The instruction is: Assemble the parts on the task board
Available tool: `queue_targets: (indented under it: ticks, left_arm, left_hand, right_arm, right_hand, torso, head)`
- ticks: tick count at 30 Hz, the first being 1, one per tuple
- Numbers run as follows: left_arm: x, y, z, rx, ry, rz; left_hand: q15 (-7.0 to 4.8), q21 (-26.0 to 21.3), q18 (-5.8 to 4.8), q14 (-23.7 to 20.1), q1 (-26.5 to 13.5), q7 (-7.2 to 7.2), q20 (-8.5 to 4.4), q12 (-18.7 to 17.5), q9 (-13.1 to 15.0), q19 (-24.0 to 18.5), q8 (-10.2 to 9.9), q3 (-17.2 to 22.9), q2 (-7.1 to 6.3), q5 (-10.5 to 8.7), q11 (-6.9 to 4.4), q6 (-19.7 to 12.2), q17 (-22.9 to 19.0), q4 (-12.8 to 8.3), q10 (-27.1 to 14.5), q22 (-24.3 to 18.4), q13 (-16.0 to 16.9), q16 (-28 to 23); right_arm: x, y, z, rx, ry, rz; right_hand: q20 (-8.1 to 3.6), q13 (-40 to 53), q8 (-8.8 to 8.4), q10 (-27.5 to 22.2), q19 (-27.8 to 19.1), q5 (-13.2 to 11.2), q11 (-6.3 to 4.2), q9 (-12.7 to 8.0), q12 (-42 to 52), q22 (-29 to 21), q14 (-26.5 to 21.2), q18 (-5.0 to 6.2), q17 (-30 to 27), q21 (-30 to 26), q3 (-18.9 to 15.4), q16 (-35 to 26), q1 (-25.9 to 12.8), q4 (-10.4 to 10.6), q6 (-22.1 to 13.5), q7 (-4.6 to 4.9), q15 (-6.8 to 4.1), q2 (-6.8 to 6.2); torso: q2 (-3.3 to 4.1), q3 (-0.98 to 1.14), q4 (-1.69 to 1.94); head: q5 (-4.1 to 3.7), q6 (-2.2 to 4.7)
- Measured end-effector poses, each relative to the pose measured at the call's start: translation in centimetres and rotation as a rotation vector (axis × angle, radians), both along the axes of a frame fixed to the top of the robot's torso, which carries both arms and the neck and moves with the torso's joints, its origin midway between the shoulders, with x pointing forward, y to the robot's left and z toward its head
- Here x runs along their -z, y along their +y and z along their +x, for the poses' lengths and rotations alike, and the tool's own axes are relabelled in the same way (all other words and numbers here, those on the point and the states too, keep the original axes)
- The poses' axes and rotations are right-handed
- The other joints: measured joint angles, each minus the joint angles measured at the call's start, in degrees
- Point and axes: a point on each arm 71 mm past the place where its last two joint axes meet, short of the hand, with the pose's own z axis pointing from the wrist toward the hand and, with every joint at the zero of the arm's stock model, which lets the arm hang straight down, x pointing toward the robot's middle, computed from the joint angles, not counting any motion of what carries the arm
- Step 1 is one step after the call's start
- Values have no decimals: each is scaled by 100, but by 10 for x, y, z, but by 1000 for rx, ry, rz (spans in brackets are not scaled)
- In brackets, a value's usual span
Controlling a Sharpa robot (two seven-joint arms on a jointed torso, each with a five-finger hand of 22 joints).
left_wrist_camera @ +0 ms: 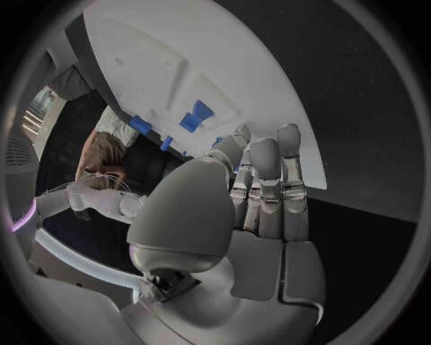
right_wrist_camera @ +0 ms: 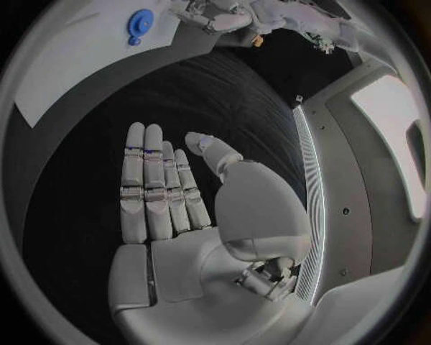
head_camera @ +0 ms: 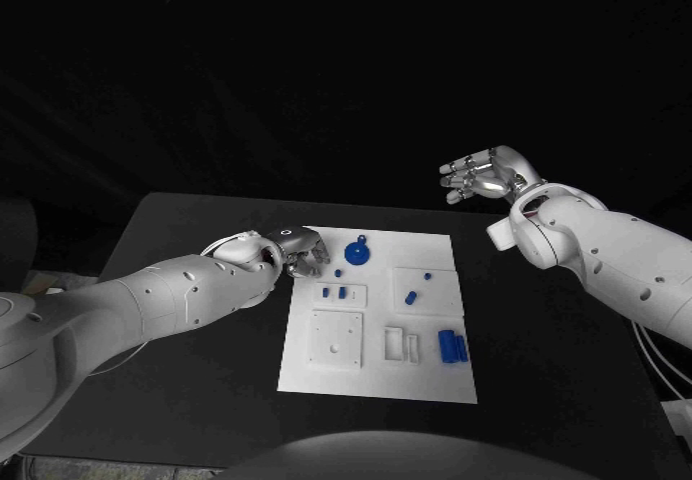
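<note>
The white task board [head_camera: 433, 375] lies in the middle of the black table. On it are a round blue disc [head_camera: 358, 250], a small blue piece [head_camera: 339, 271], two short blue pegs [head_camera: 333, 293], a blue oval piece [head_camera: 411, 297] and a blue block [head_camera: 453, 346]. My left hand [head_camera: 289, 250] hovers at the board's far left corner beside the disc, fingers curled over the board [left_wrist_camera: 225, 57], with nothing in them. My right hand [head_camera: 488, 172] is raised beyond the table's far right, palm flat and empty [right_wrist_camera: 166, 208].
White raised fixtures stand on the board: a square plate [head_camera: 338, 338] and a narrow bracket [head_camera: 402, 345]. The black table [head_camera: 577, 380] stretches bare to the right of the board. In the right wrist view the blue disc [right_wrist_camera: 140, 21] sits near my left hand [right_wrist_camera: 215, 14].
</note>
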Motion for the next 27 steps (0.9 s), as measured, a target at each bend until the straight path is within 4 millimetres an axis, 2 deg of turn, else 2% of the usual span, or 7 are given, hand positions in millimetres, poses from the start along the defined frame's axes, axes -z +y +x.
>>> queue_targets:
  ticks: [3,6,9,14,20,22,27]
  left_arm:
    - [-12,11,7,-38,-30,-31]
    - [-28,19,15,-80,-56,-86]
    - [-51,29,23,-153,-63,-210]
    - [-81,39,29,-264,-13,-475]
    - [-102,38,22,-322,75,-746]
    - [-104,37,19,-331,99,-803]
    - [-107,30,13,-343,158,-915]
  left_hand:
    - [-121,0,-28,28,-26,56,-86,50,16,-41,30,127,24,0,-180,269,-60,25,593,0,0,-151]
    - [-170,-79,-100,-5,-111,17,-169,1,30,-125,30,167,10,0,-233,411,-156,66,765,0,0,-413]
    - [-211,-257,-221,34,-174,18,-218,-2,33,-152,30,199,-27,35,-251,447,-286,98,806,-64,0,-828]
    - [-154,-605,-225,-67,-322,18,-184,-2,33,-290,30,167,33,57,-199,447,-468,229,754,-335,0,-1448]
    - [126,-1354,-402,-820,-735,59,71,-2,32,-938,30,-589,-173,-133,-49,363,-996,626,468,-1198,-1,-2842]
    - [292,-1382,-504,-1086,-724,94,235,-2,32,-1397,30,-820,-157,-133,37,294,-1277,659,302,-1745,2,-3571]
    - [569,-1381,-504,-1066,-405,119,519,-2,32,-1840,30,-1293,62,-133,166,241,-1631,670,74,-3440,6,-5180]
  right_arm:
    - [7,-2,-5,-26,5,-79]
    - [16,-1,-9,-52,10,-157]
    - [28,3,-16,-82,9,-267]
    - [49,11,-28,-109,-4,-440]
    - [72,19,-38,-112,-38,-614]
    - [77,22,-41,-111,-51,-656]
    - [89,28,-45,-99,-76,-743]
  right_hand:
    - [-225,0,0,240,385,-243,-102,0,-43,224,108,-7,477,385,-142,503,78,-60,114,-54,-161,60]
    - [-383,0,0,298,568,-485,-144,6,-43,550,106,-54,1203,834,-155,1304,92,-126,264,-105,-250,74]
    - [-398,2,0,205,598,-757,-126,6,-43,940,85,-84,1970,1293,170,1982,67,-201,280,-121,-270,49]
    - [-399,2,0,21,598,-1309,-97,13,-43,1446,85,-84,2717,1839,714,2632,-24,-157,280,-121,-270,-118]
    - [-333,2,0,-43,530,-1881,-72,13,-43,1801,85,13,3036,2135,1132,3003,-30,-11,321,-122,-270,-349]
    - [-333,2,0,-43,497,-1986,-72,12,-43,1861,72,15,3058,2158,1196,3017,-17,48,321,-122,-258,-426]
    - [-306,2,0,-63,378,-2168,-51,12,-43,2025,55,16,3006,2180,1454,3016,12,201,321,-122,-236,-625]
  torso:
    - [-2,-2,1]
    - [-7,-3,1]
    - [-9,-3,1]
    - [-13,1,7]
    - [-21,1,33]
    - [-27,-3,43]
    - [-28,-18,51]
  head:
    - [-26,24]
    - [-85,44]
    - [-134,59]
    - [-231,103]
    - [-325,140]
    - [-351,141]
    - [-379,145]
